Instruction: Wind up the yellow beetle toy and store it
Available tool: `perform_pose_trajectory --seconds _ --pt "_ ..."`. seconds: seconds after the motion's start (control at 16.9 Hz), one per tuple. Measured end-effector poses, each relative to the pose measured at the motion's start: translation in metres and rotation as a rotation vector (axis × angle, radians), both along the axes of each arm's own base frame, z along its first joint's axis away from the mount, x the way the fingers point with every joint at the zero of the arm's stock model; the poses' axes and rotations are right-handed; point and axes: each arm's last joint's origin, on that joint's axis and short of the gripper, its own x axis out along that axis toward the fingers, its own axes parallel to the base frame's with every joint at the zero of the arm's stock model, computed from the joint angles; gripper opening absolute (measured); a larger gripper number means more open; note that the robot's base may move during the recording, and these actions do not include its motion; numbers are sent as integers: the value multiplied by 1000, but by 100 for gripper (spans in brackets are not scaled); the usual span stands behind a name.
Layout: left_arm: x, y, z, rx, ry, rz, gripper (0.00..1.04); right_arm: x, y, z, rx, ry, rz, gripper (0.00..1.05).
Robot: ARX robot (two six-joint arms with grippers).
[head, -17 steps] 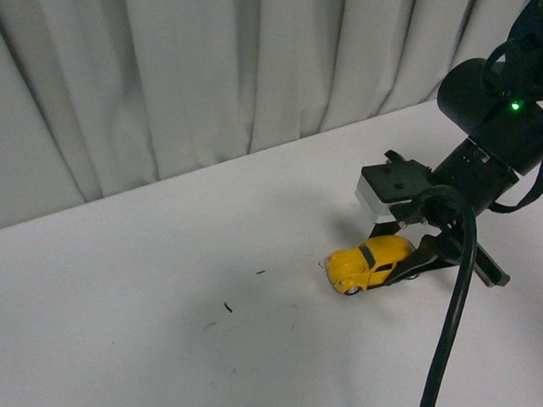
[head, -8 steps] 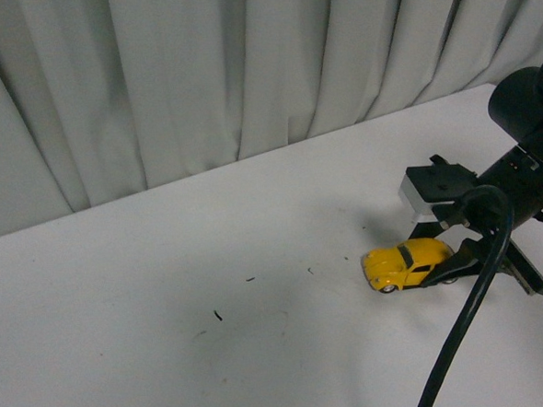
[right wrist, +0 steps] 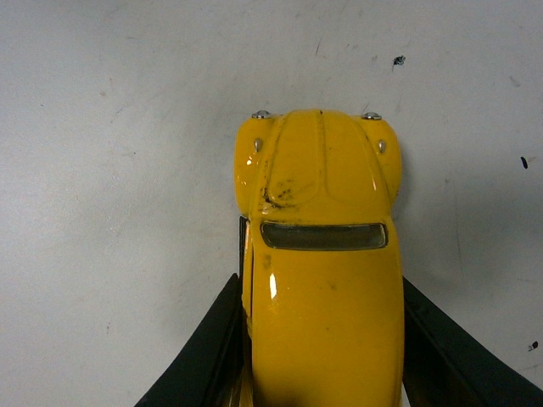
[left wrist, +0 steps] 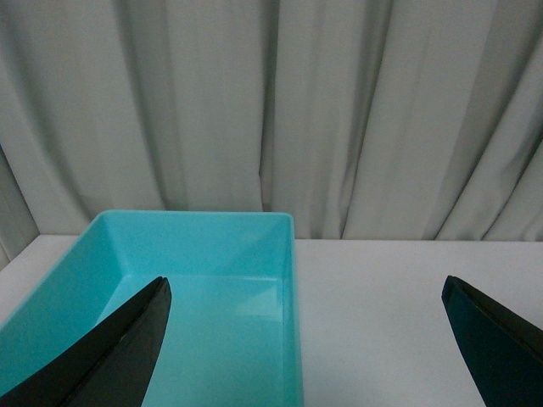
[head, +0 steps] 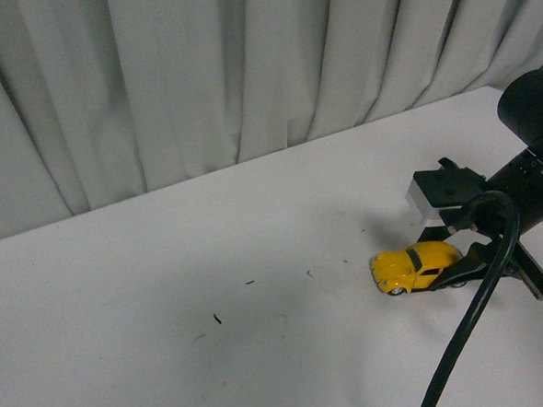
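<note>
The yellow beetle toy [head: 416, 267] sits on the white table at the right, nose pointing left, its wheels on the surface. My right gripper [head: 446, 271] is shut on its rear half, one black finger on each side. In the right wrist view the toy [right wrist: 321, 254] fills the middle, hood and windscreen showing, with the fingers [right wrist: 208, 356] pressed on its flanks. My left gripper [left wrist: 305, 297] is open and empty, out of the front view; it hangs over the right rim of a turquoise bin [left wrist: 288, 254].
The turquoise bin shows empty and stands against a grey curtain [left wrist: 271, 110]. The curtain [head: 199, 79] also backs the table in the front view. Small dark specks [head: 217, 318] lie on the table left of the toy. A black cable [head: 464, 330] hangs from my right arm.
My right gripper has drawn the toy to the right along the table, a long way at first, then a little more. The view itself has also shifted.
</note>
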Motion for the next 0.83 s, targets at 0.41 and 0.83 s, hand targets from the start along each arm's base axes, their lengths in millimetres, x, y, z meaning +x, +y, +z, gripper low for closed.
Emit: perform_pose_trajectory --seconds 0.41,0.83 --pt "0 0 0 0 0 0 98 1 7 -2 4 18 7 100" --pt "0 0 0 0 0 0 98 2 11 -1 -7 6 18 98"
